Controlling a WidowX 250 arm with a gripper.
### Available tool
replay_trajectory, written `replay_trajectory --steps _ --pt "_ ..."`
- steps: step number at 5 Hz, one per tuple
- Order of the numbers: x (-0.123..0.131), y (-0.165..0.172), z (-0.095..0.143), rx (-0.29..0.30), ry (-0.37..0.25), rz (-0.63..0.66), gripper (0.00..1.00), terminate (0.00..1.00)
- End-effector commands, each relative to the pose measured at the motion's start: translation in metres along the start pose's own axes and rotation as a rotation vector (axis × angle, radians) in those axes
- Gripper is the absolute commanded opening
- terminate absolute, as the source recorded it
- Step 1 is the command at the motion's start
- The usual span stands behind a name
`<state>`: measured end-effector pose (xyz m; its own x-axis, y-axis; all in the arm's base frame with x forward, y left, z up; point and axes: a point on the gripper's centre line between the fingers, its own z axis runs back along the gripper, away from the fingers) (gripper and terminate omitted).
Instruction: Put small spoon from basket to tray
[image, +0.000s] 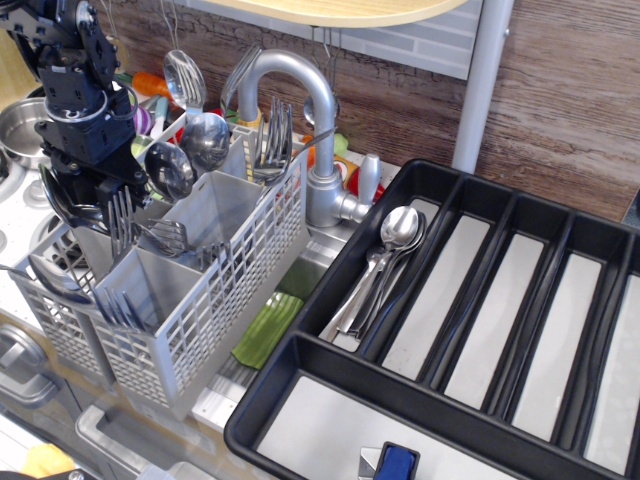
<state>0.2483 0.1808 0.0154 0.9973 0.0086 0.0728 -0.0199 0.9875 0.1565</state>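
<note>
The light-grey lattice basket (215, 300) stands at the left, next to the sink. It holds forks (272, 135) and two spoons with their bowls up (168, 170) (207, 138). My black gripper (95, 185) hangs over the basket's far left end, just left of the nearer spoon bowl. Its fingertips are lost among the cutlery, so I cannot tell whether it holds anything. The black tray (300, 400) fills the right side. Several spoons (398, 228) lie in its leftmost long compartment.
A grey faucet (300, 90) arches right behind the basket, between it and the tray. A grey pole (480, 80) stands behind the tray. A steel pot (20, 125) is at the far left, a green object (270, 325) lies beside the basket, and a blue object (397, 462) sits in the tray's cross compartment.
</note>
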Motion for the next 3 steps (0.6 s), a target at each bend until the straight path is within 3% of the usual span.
replay_trajectory --steps 1,2,3 --pt "-0.006 0.0 0.004 -0.008 0.044 0.004 0.0 0.0" --pt "-0.001 -0.002 0.023 0.037 0.075 -0.007 0.0 0.0" --pt "0.008 -0.006 0.061 0.1 0.15 -0.008 0.0 0.0"
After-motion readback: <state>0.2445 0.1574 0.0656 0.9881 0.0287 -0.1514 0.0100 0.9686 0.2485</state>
